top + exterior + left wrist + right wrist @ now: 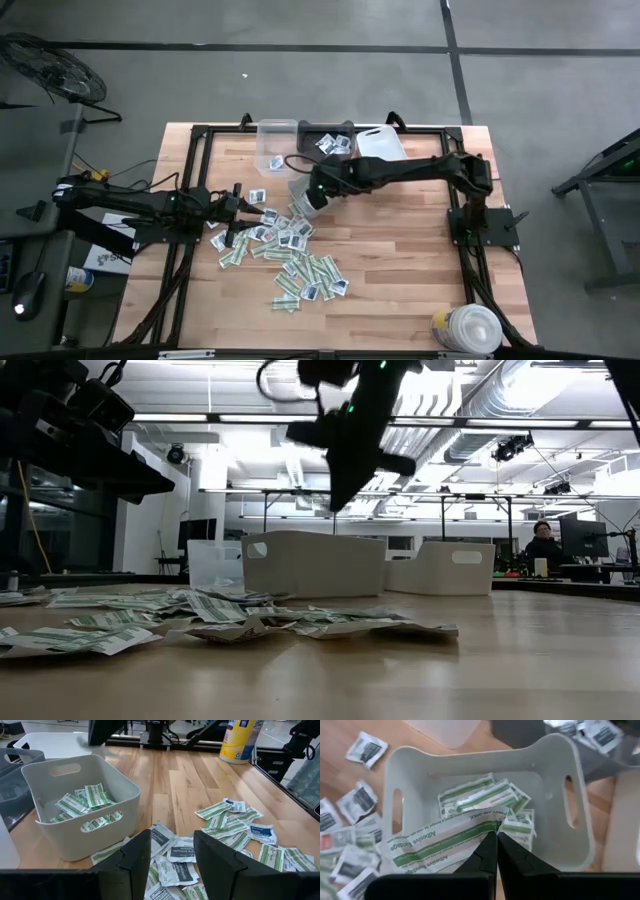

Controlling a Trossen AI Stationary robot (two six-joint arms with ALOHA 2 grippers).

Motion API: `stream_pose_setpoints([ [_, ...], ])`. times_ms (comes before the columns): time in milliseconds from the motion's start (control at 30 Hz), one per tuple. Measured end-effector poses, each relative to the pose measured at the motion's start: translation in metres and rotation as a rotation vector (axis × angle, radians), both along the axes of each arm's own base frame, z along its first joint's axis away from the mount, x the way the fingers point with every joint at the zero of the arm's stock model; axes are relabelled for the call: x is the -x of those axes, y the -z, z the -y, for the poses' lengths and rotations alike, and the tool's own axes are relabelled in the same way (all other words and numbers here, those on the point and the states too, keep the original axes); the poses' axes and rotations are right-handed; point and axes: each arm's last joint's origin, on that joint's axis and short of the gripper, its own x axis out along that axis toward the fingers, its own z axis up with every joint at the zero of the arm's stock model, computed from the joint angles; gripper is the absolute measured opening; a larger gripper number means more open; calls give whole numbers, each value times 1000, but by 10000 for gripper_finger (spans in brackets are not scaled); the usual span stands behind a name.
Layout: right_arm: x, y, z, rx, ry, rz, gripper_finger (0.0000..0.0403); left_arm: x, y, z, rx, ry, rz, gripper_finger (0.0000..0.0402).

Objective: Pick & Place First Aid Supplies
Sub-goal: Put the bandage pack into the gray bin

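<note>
I'm holding the right pincer clamped on a green-and-white bandage strip above the grey bin. My left pincer is hanging open over the packets lying scattered on the bench.

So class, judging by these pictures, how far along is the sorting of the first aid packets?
Done: several green strips lie in the grey bin. In hand: the right tool, shut on a bandage strip, hangs over that bin. Left: a big pile of packets on the table; the left tool hovers open above some.
</note>
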Motion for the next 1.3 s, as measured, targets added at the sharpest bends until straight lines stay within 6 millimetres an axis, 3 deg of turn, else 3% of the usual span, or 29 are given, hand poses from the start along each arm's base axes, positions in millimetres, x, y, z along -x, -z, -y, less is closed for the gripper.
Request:
stream_pose_setpoints([
  [233, -11, 27, 18, -49, 14, -30, 0, 0, 0, 0, 0, 0, 0, 149],
  [467, -14, 42, 25, -92, -2, -64, 0, 0, 0, 0, 0, 0, 0, 149],
  [700, -14, 43, 25, -97, -32, -73, 16, 0, 0, 0, 0, -1, 0, 149],
  [1067, -15, 42, 24, -102, -63, -64, 120, 0, 0, 0, 0, -1, 0, 149],
  [1300, -10, 20, 0, -139, -169, -33, 129, 0, 0, 0, 0, -1, 0, 149],
])
